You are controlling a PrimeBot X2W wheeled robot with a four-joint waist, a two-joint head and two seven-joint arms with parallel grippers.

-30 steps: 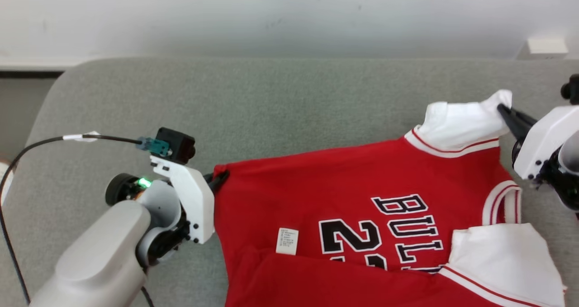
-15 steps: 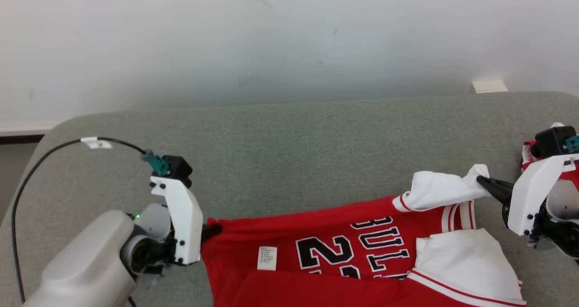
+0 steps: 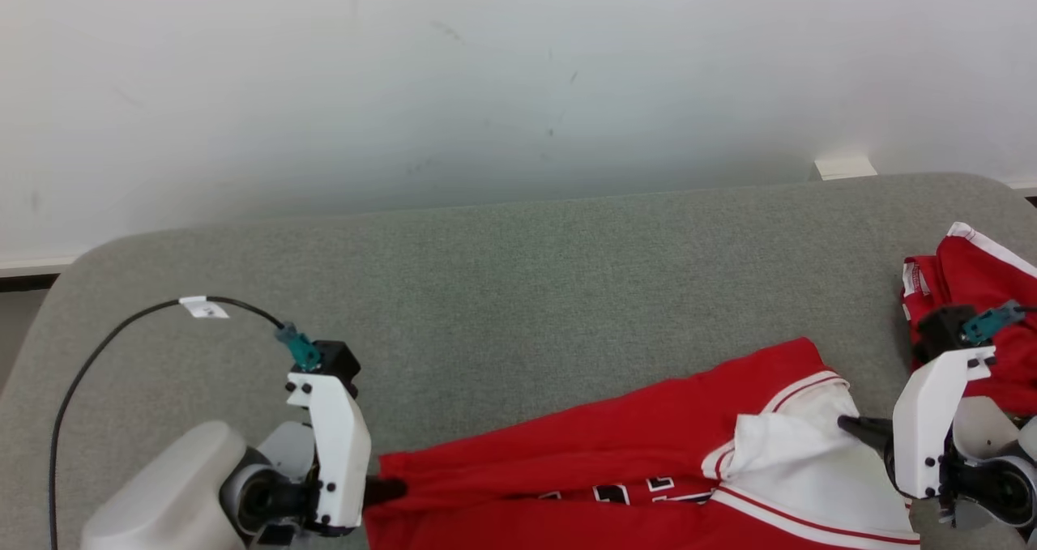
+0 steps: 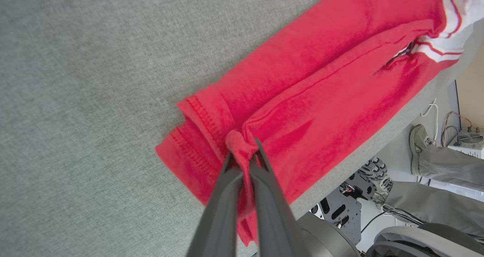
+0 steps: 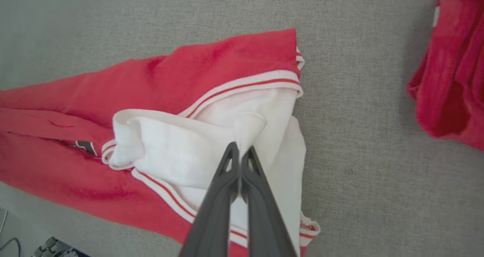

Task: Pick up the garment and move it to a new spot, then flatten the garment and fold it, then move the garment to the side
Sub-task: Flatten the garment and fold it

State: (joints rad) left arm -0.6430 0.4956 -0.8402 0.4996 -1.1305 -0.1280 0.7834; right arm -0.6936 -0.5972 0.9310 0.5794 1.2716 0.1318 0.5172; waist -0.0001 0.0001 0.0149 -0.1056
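- Both pairs of jaws are pressed together on cloth. The left gripper [image 4: 244,153] pinches a bunched bit of red hem on the jersey [image 3: 616,453], and the right gripper [image 5: 241,148] pinches a fold of its white sleeve [image 5: 177,143].
- The jersey lies on the grey pad [image 3: 486,291], along the near edge, strung between the two grippers. In the head view it runs from lower centre-left to lower right and is cut off by the bottom edge.
- Its red body is folded over lengthways, and a thin strip of black-and-white lettering [image 3: 640,492] shows in the crease.
- In the left wrist view the hem end is doubled in layers, and the jersey's lower side sits right at the pad's edge.
- The sleeve is crumpled and bordered by red-and-white trim. The right fingers reach it from the right of the head view.
- A second red garment [image 3: 972,291] lies heaped on the pad at far right, apart from the jersey.
- A black cable [image 3: 97,356] arcs above the pad to the left wrist.
- Past the pad's edge, the left wrist view shows a person's shoe [image 4: 416,151] and a grey trouser leg.
- A white wall [image 3: 486,88] stands behind the pad.
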